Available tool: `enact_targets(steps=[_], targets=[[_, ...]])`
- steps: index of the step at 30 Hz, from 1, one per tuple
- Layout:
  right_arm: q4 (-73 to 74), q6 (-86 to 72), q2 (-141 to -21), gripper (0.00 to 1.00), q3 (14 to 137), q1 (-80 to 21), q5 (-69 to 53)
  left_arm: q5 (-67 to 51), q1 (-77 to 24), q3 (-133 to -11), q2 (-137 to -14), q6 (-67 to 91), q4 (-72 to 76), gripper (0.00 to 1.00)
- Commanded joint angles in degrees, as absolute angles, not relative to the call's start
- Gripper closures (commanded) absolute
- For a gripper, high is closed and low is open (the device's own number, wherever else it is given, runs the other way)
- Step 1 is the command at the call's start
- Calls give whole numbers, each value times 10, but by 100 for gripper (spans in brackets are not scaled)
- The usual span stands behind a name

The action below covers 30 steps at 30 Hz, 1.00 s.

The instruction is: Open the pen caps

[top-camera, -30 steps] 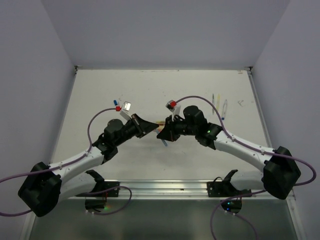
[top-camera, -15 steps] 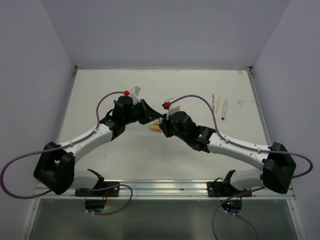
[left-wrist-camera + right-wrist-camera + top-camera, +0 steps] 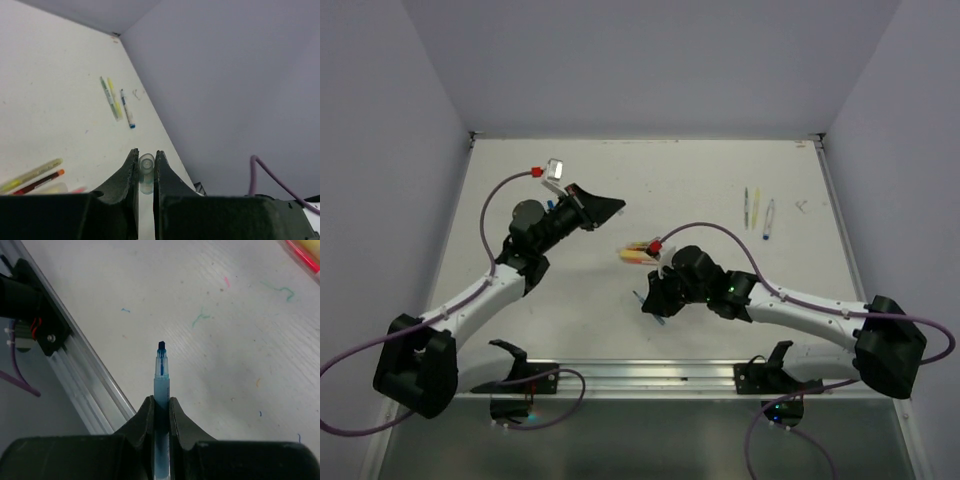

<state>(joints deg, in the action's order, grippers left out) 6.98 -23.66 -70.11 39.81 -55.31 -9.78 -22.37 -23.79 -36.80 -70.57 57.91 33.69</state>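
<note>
My left gripper [image 3: 145,152] is shut on a small translucent pale-blue pen cap [image 3: 146,174] and holds it in the air over the left back of the table [image 3: 601,208]. My right gripper [image 3: 160,399] is shut on a blue pen [image 3: 161,377], whose bare blue tip points to the left. In the top view the right gripper [image 3: 655,302] sits low over the table's middle front. A small pile of yellow, red and pink pens [image 3: 637,252] lies between the arms. Three more capped pens [image 3: 756,210] lie at the back right.
A metal rail [image 3: 650,375] runs along the near edge, close under the right gripper; it also shows in the right wrist view [image 3: 82,375]. Grey walls close in the table on three sides. Small ink marks dot the table surface [image 3: 200,319].
The two grippers, close together over the pile a second ago, have drawn apart. The left moved back and left with the cap; the right moved toward the near edge with the uncapped pen.
</note>
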Motion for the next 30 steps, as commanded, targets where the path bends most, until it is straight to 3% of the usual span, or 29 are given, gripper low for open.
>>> enact_targets(steps=[1, 3, 7, 13, 18, 30], targets=[[56, -266, -684, 100, 418, -553, -166, -234, -217, -400, -653, 483, 323, 100], [115, -249, -686, 100, 452, -552, -81, -154, -205, -515, -689, 426, 85, 100], [174, -229, -685, 100, 497, -524, 55, 47, -197, -633, -761, 308, -140, 100], [182, -262, -707, 100, 526, -323, 77, 34, -85, -595, -815, 265, -98, 100], [188, -254, -778, 100, 565, -239, 252, 99, -26, -547, -815, 272, -43, 100], [218, -224, -869, 100, 608, 41, 196, 84, 28, -537, -906, 324, 25, 100]])
